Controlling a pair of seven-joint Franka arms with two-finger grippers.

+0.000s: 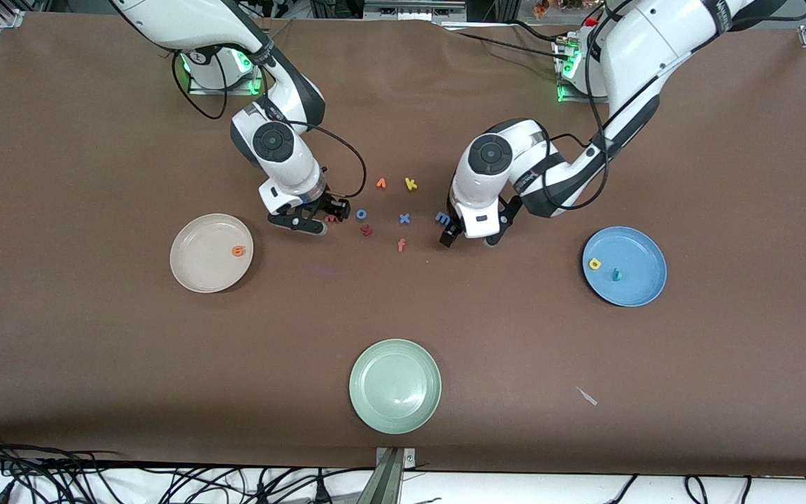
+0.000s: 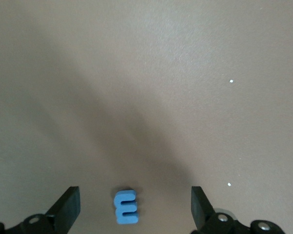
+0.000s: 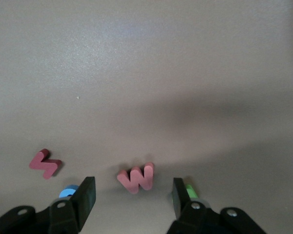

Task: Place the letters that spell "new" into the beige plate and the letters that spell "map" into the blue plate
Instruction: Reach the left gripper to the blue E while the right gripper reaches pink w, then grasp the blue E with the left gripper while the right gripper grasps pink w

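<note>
Currently, taking the front view from its left edge: the beige plate (image 1: 210,253) is being left with only the orange e (image 1: 238,250) lying in it, toward its rim on the letter-cluster side.

Next, the right gripper (image 1: 303,222) is being held low over the pinkish-red w (image 3: 136,178), with the jaws part open and nothing gripped; the w is sitting flat between the fingers, and the green n (image 3: 189,188) is peeking out just beside one finger. The w's long axis is lying roughly across the jaw gap, slightly tilted, so its ends would be pinched.

In the cluster the blue o (image 1: 361,213), dark red letter (image 1: 366,229) and blue x (image 1: 404,218) are being left alone.

The left gripper (image 1: 469,238) is being held low over the blue m (image 2: 125,206), with the jaws fully spread and empty; the m is lying flat, centred between the fingers, with its long axis along the finger direction, so its narrow width would be pinched.

Judged: the foam letters are light, soft and thin, so a low, gentle grip on the side edges is being called for; tipping or squeezing out is the risk.

The blue plate (image 1: 625,266), well apart from the cluster, is already holding the yellow a (image 1: 595,264) and teal p (image 1: 616,274).
</note>
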